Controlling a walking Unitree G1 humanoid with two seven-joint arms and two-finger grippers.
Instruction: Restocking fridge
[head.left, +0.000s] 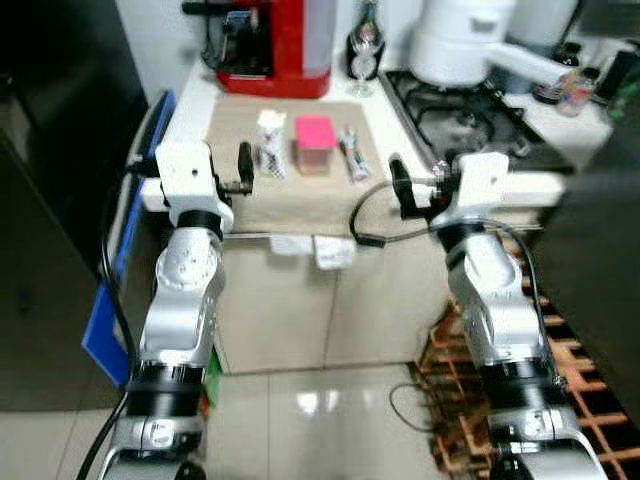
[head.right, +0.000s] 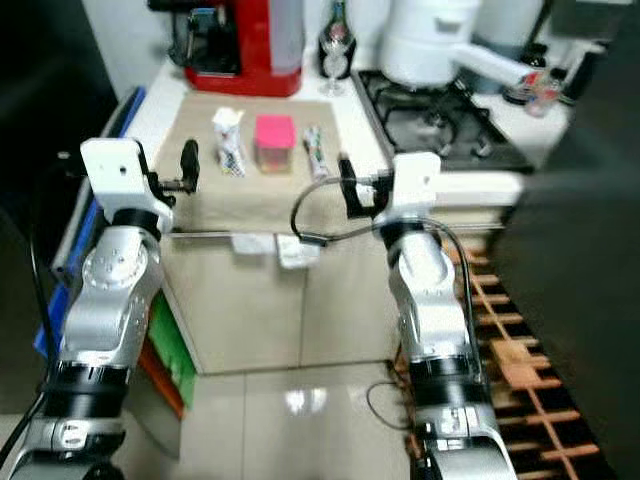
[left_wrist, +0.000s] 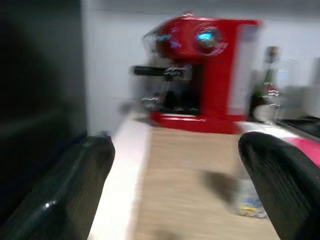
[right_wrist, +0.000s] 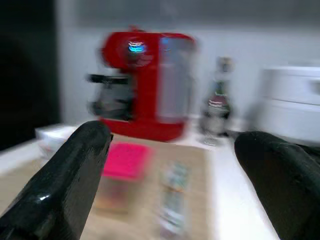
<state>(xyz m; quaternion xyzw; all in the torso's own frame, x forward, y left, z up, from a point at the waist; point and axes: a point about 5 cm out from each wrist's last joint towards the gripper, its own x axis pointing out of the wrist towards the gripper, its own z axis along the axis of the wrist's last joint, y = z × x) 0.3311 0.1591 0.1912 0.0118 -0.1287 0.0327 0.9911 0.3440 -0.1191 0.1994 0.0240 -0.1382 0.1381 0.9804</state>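
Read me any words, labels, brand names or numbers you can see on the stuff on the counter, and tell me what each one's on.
None can be read.
White carton: dark print, too blurred.
Wrapped packet: coloured print, too small.
Pink box: no text seen.
Red coffee machine: a lit blue spot, no legible words.
Bottle: a label, blurred.
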